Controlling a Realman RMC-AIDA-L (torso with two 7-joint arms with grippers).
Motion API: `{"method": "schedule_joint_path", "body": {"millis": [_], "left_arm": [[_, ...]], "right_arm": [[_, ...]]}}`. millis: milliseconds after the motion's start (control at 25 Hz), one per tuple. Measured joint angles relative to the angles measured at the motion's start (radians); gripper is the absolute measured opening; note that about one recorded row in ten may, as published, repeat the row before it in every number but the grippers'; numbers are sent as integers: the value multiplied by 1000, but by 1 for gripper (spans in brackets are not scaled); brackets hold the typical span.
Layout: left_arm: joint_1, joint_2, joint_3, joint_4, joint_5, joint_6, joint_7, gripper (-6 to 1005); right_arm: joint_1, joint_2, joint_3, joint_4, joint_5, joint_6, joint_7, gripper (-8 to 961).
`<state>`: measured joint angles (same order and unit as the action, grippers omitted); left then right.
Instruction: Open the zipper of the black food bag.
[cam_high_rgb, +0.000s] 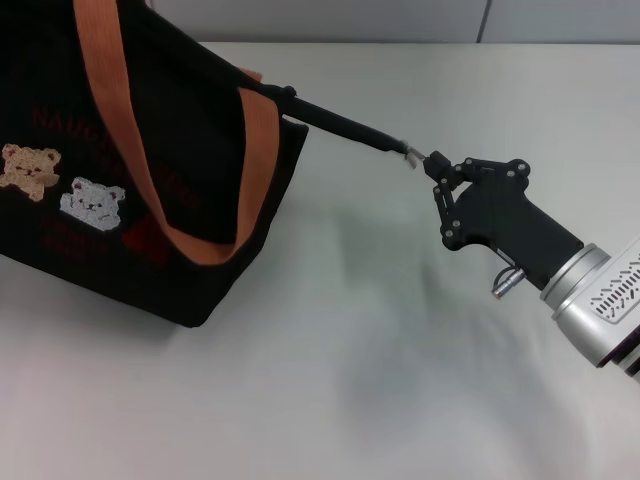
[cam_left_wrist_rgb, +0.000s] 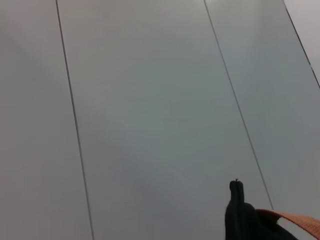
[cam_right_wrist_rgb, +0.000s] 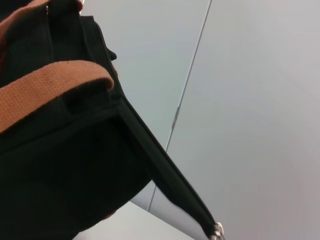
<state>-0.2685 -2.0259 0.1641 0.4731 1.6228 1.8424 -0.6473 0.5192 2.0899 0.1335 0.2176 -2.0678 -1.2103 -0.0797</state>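
Fingers (cam_high_rgb: 436, 168) pinching one zipper (cam_high_rgb: 345, 126) tail

One black food bag (cam_high_rgb: 150, 200), two orange-brown handles (cam_high_rgb: 110, 110), two bear patches (cam_high_rgb: 30, 170), one zipper (cam_high_rgb: 345, 125) tail and one right gripper (cam_high_rgb: 432, 165) beside its tip

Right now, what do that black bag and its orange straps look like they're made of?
The black food bag looks like matte woven fabric, perhaps canvas: it creases softly and carries stitched bear patches. The orange straps look like woven webbing; the right wrist view shows a ribbed weave.
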Motion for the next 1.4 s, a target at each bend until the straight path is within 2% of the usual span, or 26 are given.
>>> {"method": "schedule_joint_path", "body": {"millis": [200,360,560,680,800,880,1000,1120,1200,1400], "left_arm": [[0,5,-2,-17,0,-5,2,74],[12,2,-2,-20,0,-21,3,74],[65,0,-23,-99,0,-33,18,74],[107,-6,-64,-173,0,-47,54,74],[154,-32,-118,-213,0,-82,91,74],[180,-42,-159,-263,0,-106,125,74],[193,-43,-197,-387,1,-153,205,74],[180,-46,-193,-467,7,-199,257,74],[149,-48,-179,-515,8,-228,268,74],[14,-53,-125,-602,10,-340,272,73]], "right_arm": [[0,-1,24,6,0,-11,7,0],[-1,1,95,20,0,-54,50,-1],[-2,2,147,25,0,-105,92,80],[5,2,157,28,0,-118,114,282],[16,2,161,30,0,-119,122,413],[24,2,166,32,0,-116,123,500],[30,2,168,35,0,-115,123,500],[32,3,170,40,0,-115,123,501],[31,2,170,41,0,-117,124,501],[14,2,184,44,0,-127,129,502]]}}
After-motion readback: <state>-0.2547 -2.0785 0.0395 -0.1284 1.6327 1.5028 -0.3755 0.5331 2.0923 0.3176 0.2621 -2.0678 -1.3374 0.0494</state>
